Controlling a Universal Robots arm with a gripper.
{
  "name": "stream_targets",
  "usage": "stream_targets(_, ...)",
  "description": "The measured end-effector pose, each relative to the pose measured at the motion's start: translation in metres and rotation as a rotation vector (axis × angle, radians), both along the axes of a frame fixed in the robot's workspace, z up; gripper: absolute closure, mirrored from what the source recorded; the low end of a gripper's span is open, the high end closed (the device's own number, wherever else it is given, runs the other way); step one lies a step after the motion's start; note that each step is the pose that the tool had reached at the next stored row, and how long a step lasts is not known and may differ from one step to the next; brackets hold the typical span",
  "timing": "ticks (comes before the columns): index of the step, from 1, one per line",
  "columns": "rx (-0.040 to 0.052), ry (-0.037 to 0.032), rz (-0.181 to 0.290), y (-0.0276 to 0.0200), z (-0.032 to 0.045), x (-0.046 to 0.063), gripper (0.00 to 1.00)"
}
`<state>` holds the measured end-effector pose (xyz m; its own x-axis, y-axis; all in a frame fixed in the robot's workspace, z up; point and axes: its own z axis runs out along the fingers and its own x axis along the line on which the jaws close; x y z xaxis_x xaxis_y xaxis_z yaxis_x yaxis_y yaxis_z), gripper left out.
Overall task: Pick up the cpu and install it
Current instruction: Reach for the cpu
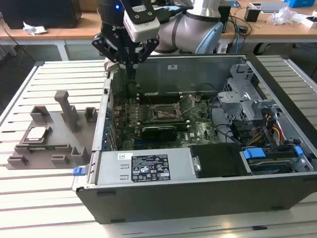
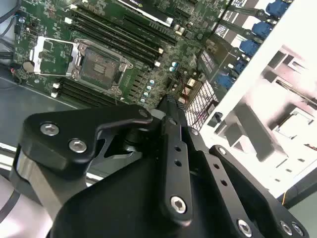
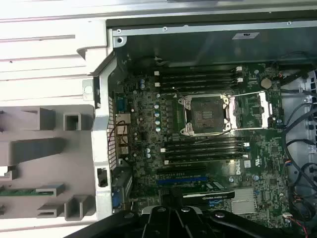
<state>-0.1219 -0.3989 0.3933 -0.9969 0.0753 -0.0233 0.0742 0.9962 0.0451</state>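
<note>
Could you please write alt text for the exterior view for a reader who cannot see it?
The shut claw of a robot arm hangs over the motherboard of an open computer case. The cpu lies in a grey holder on the slatted table, at the exterior view's left.

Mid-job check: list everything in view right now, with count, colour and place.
cpu: one, silver-grey, on the fixture, exterior view's left.
fixture: one, grey, on the table beside the case.
computer case: one, dark grey, open, centre.
motherboard: one, green, inside the case.
socket: one, black, empty, on the motherboard.
label: one, white and black, at the case's near side.
table: one, white slats.
arm: one, grey, behind the case.
hand: one, black, shut, empty, over the case's rear corner.
</note>
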Motion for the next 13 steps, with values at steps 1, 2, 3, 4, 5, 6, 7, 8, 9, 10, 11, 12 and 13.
stream_targets(1,0.0,0.0,0.0,0.0,0.0,-0.002,0.89)
stream_targets(2,-0.0001,0.0,0.0,0.0,0.0001,-0.004,0.89)
stream_targets(3,-0.0001,0.0,0.0,0.0,0.0,-0.006,0.89)
stream_targets(4,-0.0001,0.0,0.0,0.0,0.0,-0.008,0.89)
stream_targets(5,0.0,0.0,0.0,0.0,0.0,-0.009,0.89)
stream_targets(6,0.0,0.0,0.0,0.0,0.0,-0.012,0.89)
stream_targets(7,-0.0001,0.0,0.0,0.0,0.0,-0.013,0.89)
stream_targets(8,-0.0001,0.0,0.0,0.0,0.0,-0.014,0.89)
stream_targets(9,0.0,0.0,0.0,0.0,0.0,-0.016,0.89)
stream_targets(10,-0.0001,0.0,0.0,0.0,0.0,-0.019,0.89)
stream_targets(11,0.0,0.0,0.0,0.0,0.0,-0.021,0.89)
stream_targets(12,-0.0001,0.0,0.0,0.0,0.0,-0.023,0.89)
stream_targets(13,0.0,0.0,0.0,0.0,0.0,-0.025,0.89)
